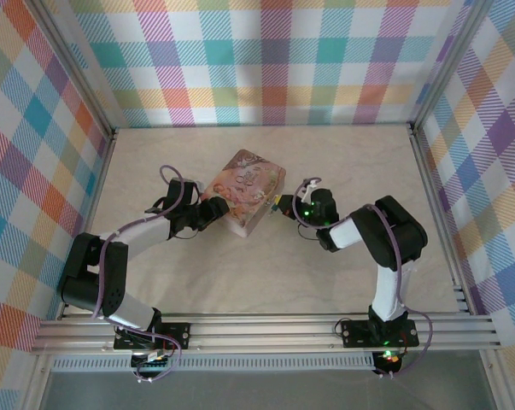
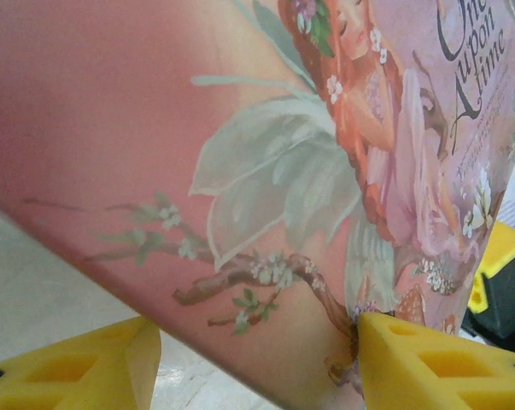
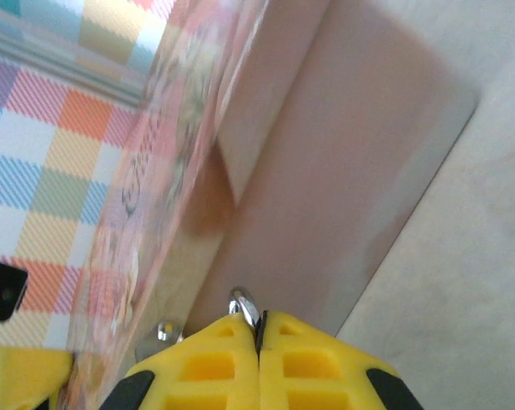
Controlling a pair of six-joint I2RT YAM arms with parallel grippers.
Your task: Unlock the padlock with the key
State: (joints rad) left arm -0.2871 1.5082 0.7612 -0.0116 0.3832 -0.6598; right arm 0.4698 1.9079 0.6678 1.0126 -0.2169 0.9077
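Top view: pink tin (image 1: 247, 198) lying flat on the pale table (image 1: 351, 162), turned at an angle. Left gripper (image 1: 211, 211) at the tin's left corner, right gripper (image 1: 280, 205) up against the tin's right side. Padlock too small to tell apart here.

Left wrist view: close on the tin's fairy-picture lid. Yellow fingers (image 2: 432, 363) set moderately apart, one on either side of the tin's corner, gripping it.

Right wrist view: yellow fingertips (image 3: 227, 359) pressed tight together, pinching a thin silvery metal piece (image 3: 243, 305) right at the tin's side wall; key or shackle, cannot tell. Small silvery stud (image 3: 165, 330) just beside it, against the tin. Padlock's blue body hidden.
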